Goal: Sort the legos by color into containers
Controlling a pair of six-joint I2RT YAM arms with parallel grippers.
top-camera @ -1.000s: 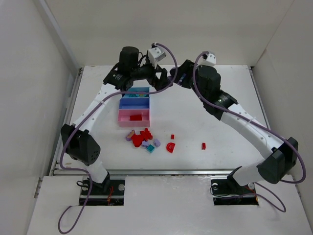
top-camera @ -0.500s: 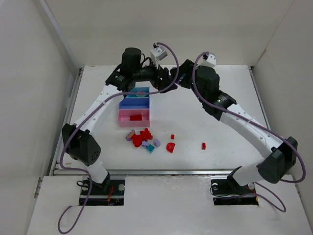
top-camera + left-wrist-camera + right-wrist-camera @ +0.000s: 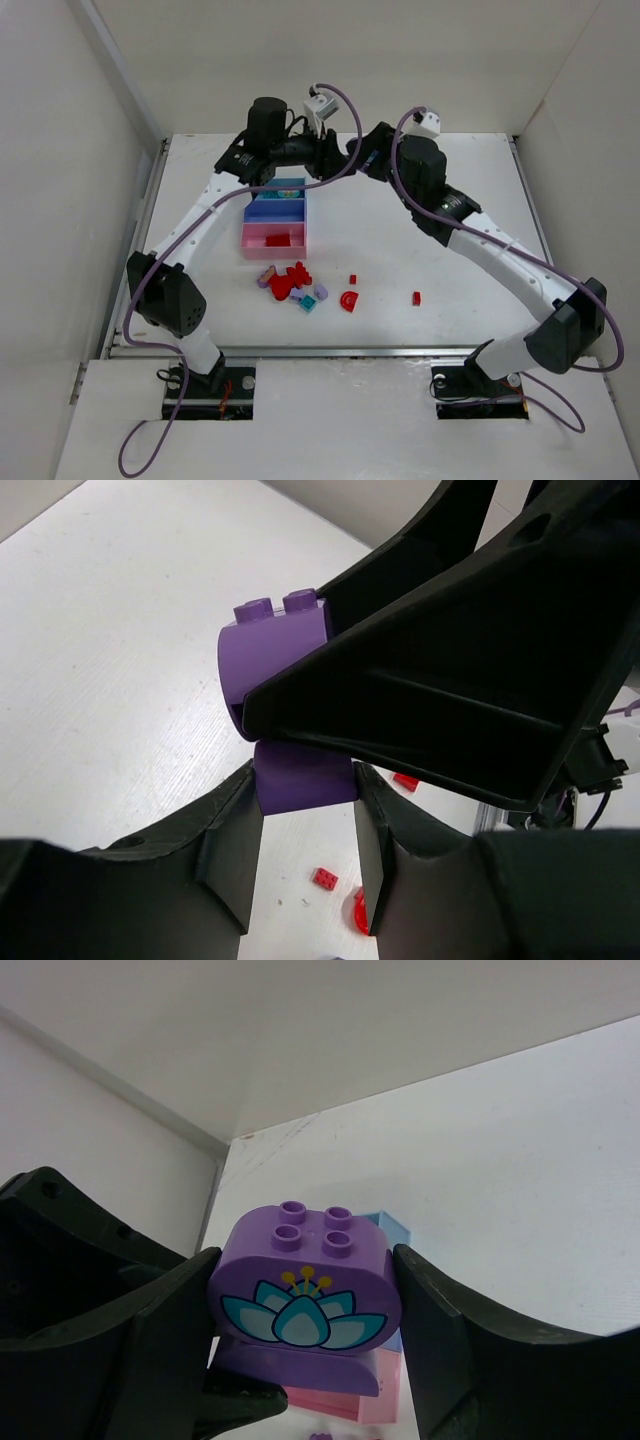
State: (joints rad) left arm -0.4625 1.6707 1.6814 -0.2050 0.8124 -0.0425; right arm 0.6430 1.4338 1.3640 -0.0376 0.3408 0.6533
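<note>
From above, the light blue tray (image 3: 299, 186) is partly covered by the left arm (image 3: 205, 215). In the left wrist view, the red arch (image 3: 352, 912) is half hidden behind the left claw (image 3: 305, 790).

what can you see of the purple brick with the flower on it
The glossy purple plastic brick has rounded sides, four studs on top and a teal lotus print with yellow stamens on its face. It sits upright, held up off the table, pinched at both sides by the right claw. A plain purple piece is joined beneath it, and the left claw grips that piece.
</note>
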